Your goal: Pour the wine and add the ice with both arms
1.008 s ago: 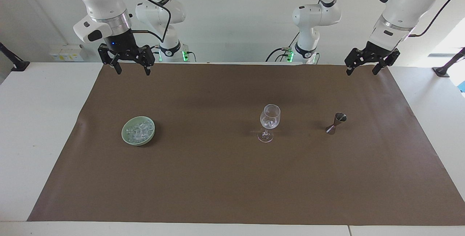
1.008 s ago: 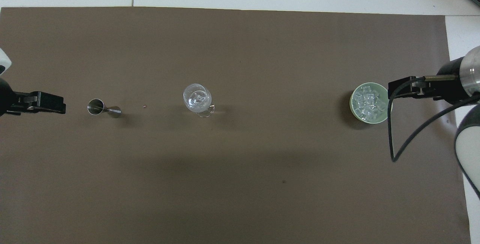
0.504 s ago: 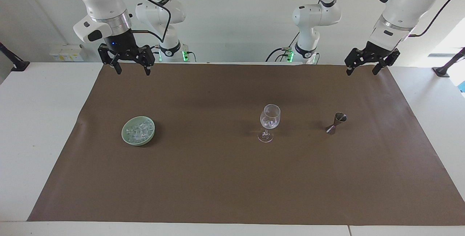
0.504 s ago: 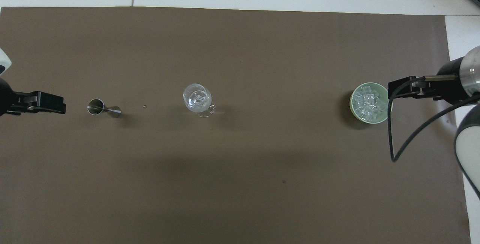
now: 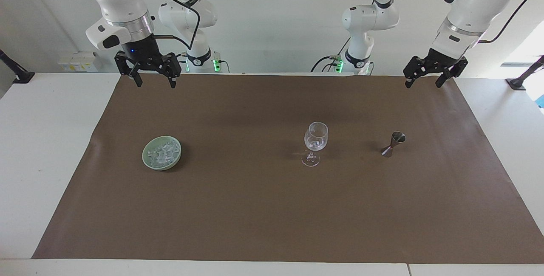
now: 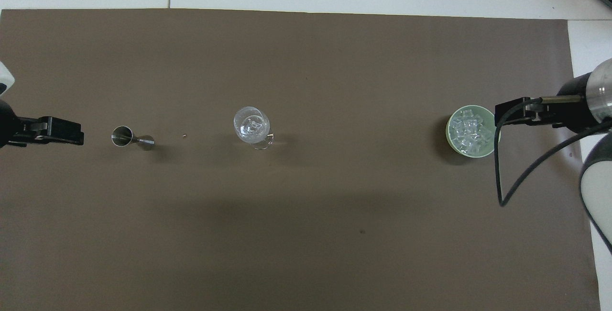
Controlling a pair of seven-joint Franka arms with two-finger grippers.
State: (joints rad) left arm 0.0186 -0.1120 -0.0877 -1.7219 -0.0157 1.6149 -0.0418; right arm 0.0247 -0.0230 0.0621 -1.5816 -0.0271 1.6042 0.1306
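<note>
We saw the left gripper [image 5: 423,81] and the right gripper [image 5: 154,81] both hanging with fingers spread and empty high over the mat. Below them, the ice [image 5: 162,152] lay heaped in a green bowl [image 5: 147,160] toward the right arm's end, with no long axis, in line with an upright wine glass [image 5: 315,142] and jigger [image 5: 393,143].

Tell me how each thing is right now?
Wine glass: upright, something clear inside.
Jigger: upright, untouched.
Green bowl: full of ice.
Left gripper: open, empty, raised high over the mat.
Right gripper: open, empty, raised likewise.
</note>
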